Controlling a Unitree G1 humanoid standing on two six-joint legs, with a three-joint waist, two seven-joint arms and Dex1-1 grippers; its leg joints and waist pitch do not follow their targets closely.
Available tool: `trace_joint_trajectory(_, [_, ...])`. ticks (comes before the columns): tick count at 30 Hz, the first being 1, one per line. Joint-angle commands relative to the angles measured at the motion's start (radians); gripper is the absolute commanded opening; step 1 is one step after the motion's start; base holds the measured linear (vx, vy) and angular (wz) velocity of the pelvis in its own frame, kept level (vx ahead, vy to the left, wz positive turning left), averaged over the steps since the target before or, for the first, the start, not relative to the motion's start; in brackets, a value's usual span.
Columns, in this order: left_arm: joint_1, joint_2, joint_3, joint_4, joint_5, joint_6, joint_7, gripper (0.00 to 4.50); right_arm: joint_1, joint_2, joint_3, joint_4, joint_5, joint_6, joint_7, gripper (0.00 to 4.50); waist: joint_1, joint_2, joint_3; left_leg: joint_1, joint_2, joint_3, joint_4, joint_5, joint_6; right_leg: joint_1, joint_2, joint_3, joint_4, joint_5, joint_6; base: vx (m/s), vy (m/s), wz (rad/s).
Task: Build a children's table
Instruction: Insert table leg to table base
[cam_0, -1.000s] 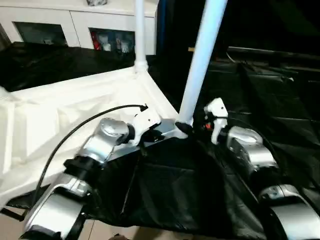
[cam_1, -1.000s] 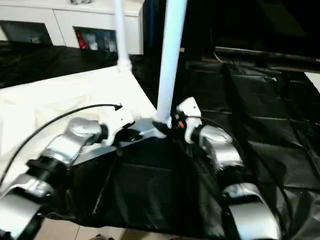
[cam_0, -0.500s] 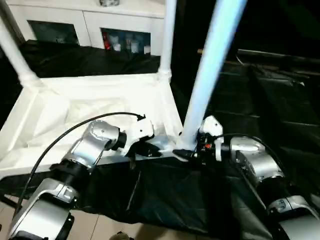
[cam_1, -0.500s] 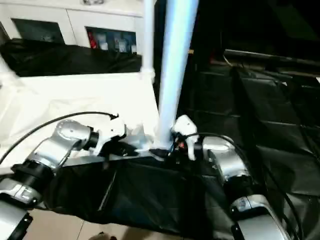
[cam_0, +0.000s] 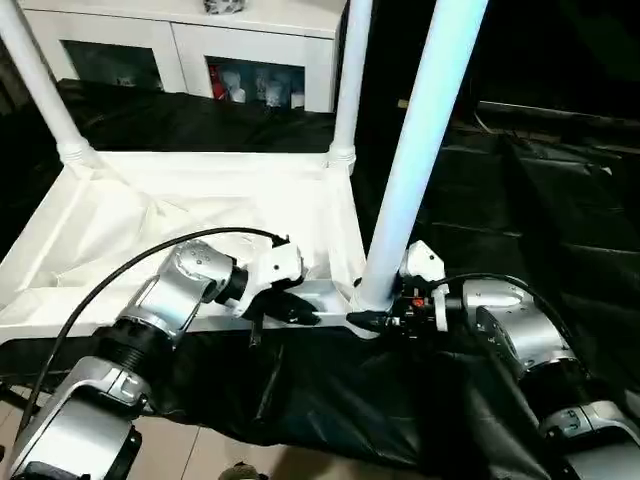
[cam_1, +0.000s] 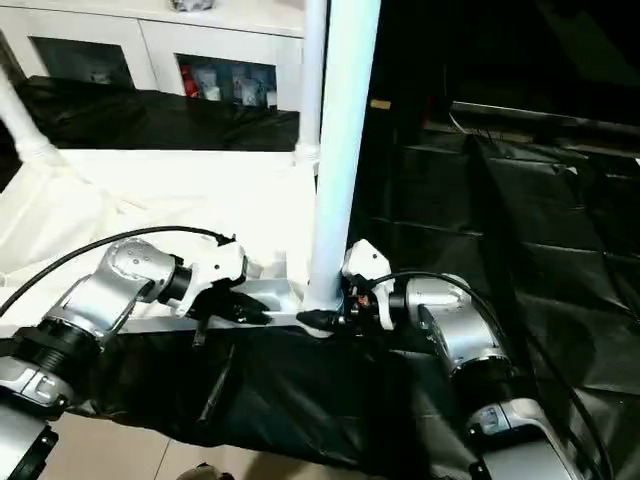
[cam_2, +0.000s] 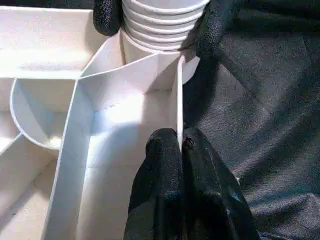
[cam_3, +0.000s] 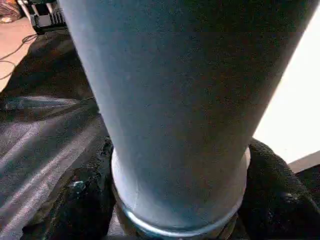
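Note:
The children's table top (cam_0: 190, 200) lies upside down, ribbed side up, on black sheeting. Three white legs stand upright in its corner sockets: far left (cam_0: 35, 85), far right (cam_0: 350, 80) and near right (cam_0: 425, 140). My left gripper (cam_0: 305, 312) is shut on the thin near rim wall (cam_2: 178, 100) beside the near right socket. My right gripper (cam_0: 372, 320) clasps the ribbed base of the near right leg (cam_3: 175, 115), one finger (cam_3: 272, 185) pressed against each side of it.
A white glass-door cabinet (cam_0: 250, 65) stands behind the table top. Black sheeting (cam_0: 540, 200) covers the area to the right and in front. A black cable (cam_0: 120, 275) arcs over my left forearm. Light floor (cam_0: 200, 455) shows at the near edge.
The table top has turned, bringing the far left leg into view and sitting more square to me. Both grippers keep their places on the rim and the leg base.

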Motion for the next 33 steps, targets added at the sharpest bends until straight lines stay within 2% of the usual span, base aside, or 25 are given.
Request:
trace_joint_trajectory(1, [0.002,-0.018,-0.028,-0.024,-0.011,-0.006,-0.015,0.00,0.024,0.013,0.026,-0.006,0.016,0.037,0.024,2.81,-0.003,0.006,-0.061,0.020,0.034,-0.009,-0.072,-0.180,0.023,0.045,-0.060,0.033,-0.052,-0.087,-0.263,0.000,0.000,0.00])
trace_joint_trajectory(6, [-0.006,-0.052,-0.005,-0.007,-0.014,0.016,0.040,0.00,0.029,0.056,-0.015,0.004,0.032,0.039,-0.061,2.79,-0.004,0.005,-0.060,0.018,0.032,-0.008,-0.072,-0.182,0.016,0.045,-0.061,0.035,-0.054,-0.098,-0.257,0.000,0.000,0.00])
trace_joint_trajectory(8, [-0.017,-0.073,0.009,0.009,-0.011,0.025,0.085,0.00,0.025,0.077,-0.029,0.022,0.021,0.034,-0.124,2.78,-0.006,0.004,-0.056,0.019,0.031,-0.009,-0.074,-0.212,0.004,0.041,-0.062,0.036,-0.060,-0.161,-0.245,0.000,0.000,0.00])
trace_joint_trajectory(9, [-0.035,-0.101,0.024,0.036,-0.001,0.036,0.151,0.00,0.016,0.103,-0.048,0.053,0.006,0.031,-0.210,2.77,-0.008,0.003,-0.056,0.019,0.030,-0.009,-0.074,-0.216,-0.003,0.040,-0.064,0.038,-0.063,-0.177,-0.240,0.000,0.000,0.00])
trace_joint_trajectory(11, [-0.092,-0.200,0.058,0.129,0.036,0.066,0.370,0.00,-0.027,0.199,-0.120,0.163,-0.019,0.044,-0.514,2.77,-0.015,0.004,-0.052,0.024,0.026,-0.013,-0.078,-0.259,-0.033,0.035,-0.067,0.039,-0.074,-0.295,-0.210,0.000,0.000,0.00])
trace_joint_trajectory(13, [-0.100,-0.216,0.063,0.142,0.040,0.071,0.402,0.00,-0.034,0.216,-0.132,0.178,-0.019,0.048,-0.562,2.77,-0.021,0.000,-0.050,0.025,0.024,-0.019,-0.081,-0.281,-0.048,0.035,-0.068,0.037,-0.082,-0.382,-0.178,0.000,0.000,0.00])
trace_joint_trajectory(14, [-0.103,-0.224,0.066,0.148,0.040,0.073,0.416,0.00,-0.037,0.223,-0.138,0.183,-0.018,0.050,-0.583,2.77,-0.024,0.000,-0.051,0.020,0.025,-0.019,-0.082,-0.273,-0.036,0.037,-0.068,0.038,-0.084,-0.367,-0.167,0.000,0.000,0.00])
trace_joint_trajectory(15, [-0.112,-0.250,0.070,0.165,0.044,0.076,0.458,0.00,-0.048,0.249,-0.163,0.202,-0.010,0.046,-0.648,2.77,-0.024,0.004,-0.052,0.020,0.025,-0.019,-0.081,-0.270,-0.031,0.037,-0.067,0.038,-0.084,-0.350,-0.168,0.000,0.000,0.00])
trace_joint_trajectory(17, [-0.115,-0.293,0.063,0.182,0.053,0.073,0.506,0.00,-0.064,0.295,-0.196,0.232,0.013,0.044,-0.714,2.77,-0.028,0.004,-0.054,0.019,0.024,-0.017,-0.080,-0.256,-0.027,0.037,-0.064,0.039,-0.079,-0.293,-0.183,0.000,0.000,0.00])
trace_joint_trajectory(20, [-0.107,-0.309,0.043,0.179,0.065,0.061,0.510,0.00,-0.055,0.315,-0.176,0.230,0.000,0.035,-0.708,2.77,-0.026,0.005,-0.058,0.016,0.023,-0.015,-0.077,-0.229,-0.006,0.042,-0.062,0.037,-0.075,-0.234,-0.193,0.000,0.000,0.00])
trace_joint_trajectory(23, [-0.108,-0.313,0.043,0.192,0.077,0.045,0.510,0.00,-0.052,0.327,-0.179,0.235,-0.005,0.025,-0.713,2.76,-0.028,0.007,-0.057,0.015,0.024,-0.015,-0.078,-0.225,-0.002,0.042,-0.060,0.036,-0.072,-0.206,-0.201,0.000,0.000,0.00])
trace_joint_trajectory(25, [-0.111,-0.317,0.046,0.204,0.082,0.038,0.518,0.00,-0.056,0.335,-0.186,0.245,-0.006,0.017,-0.727,2.76,-0.029,0.007,-0.055,0.017,0.024,-0.015,-0.079,-0.238,-0.003,0.040,-0.060,0.036,-0.075,-0.219,-0.201,0.000,0.000,0.00])
trace_joint_trajectory(30, [-0.107,-0.295,0.042,0.212,0.093,-0.001,0.507,0.00,-0.060,0.331,-0.198,0.263,-0.013,-0.047,-0.726,2.76,-0.033,0.007,-0.050,0.021,0.026,-0.020,-0.086,-0.330,-0.011,0.032,-0.067,0.037,-0.091,-0.372,-0.168,0.000,0.000,0.00])
trace_joint_trajectory(33, [-0.100,-0.281,0.040,0.203,0.091,-0.016,0.493,0.00,-0.056,0.324,-0.203,0.261,-0.008,-0.073,-0.713,2.76,-0.024,0.011,-0.051,0.030,0.032,-0.018,-0.087,-0.321,-0.016,0.025,-0.066,0.041,-0.090,-0.333,-0.180,0.000,0.000,0.00])
